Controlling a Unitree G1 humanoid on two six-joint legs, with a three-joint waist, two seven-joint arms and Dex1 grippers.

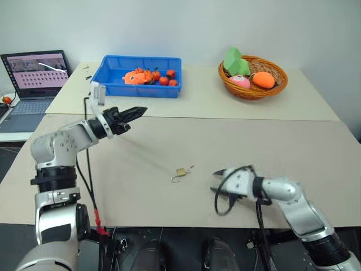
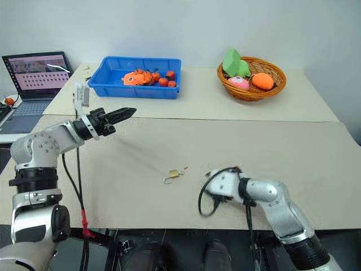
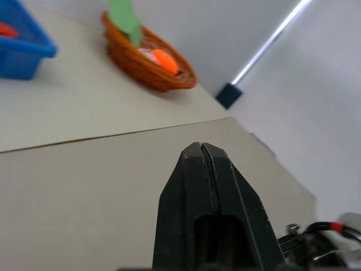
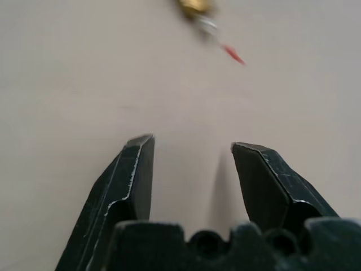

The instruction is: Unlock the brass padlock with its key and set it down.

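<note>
The brass padlock (image 1: 180, 172) lies on the beige table (image 1: 141, 186), its thin silver shackle pointing toward the front edge. The key (image 1: 188, 168) sticks out of the padlock's body, with a small red tag at its end. My right gripper (image 1: 215, 180) hovers low just right of the padlock, open and holding nothing. The right wrist view shows its fingers (image 4: 134, 169) spread over bare table, the padlock (image 4: 194, 5) ahead of them. My left gripper (image 1: 141, 110) is shut and empty, raised above the table's left side and well away from the padlock.
A blue tray (image 1: 113, 76) of orange and red toys stands on the far table. A wicker basket (image 1: 279, 84) with green, pink and orange items is at the back right. An open laptop (image 1: 34, 79) sits beyond the left edge. A seam runs between the two tables.
</note>
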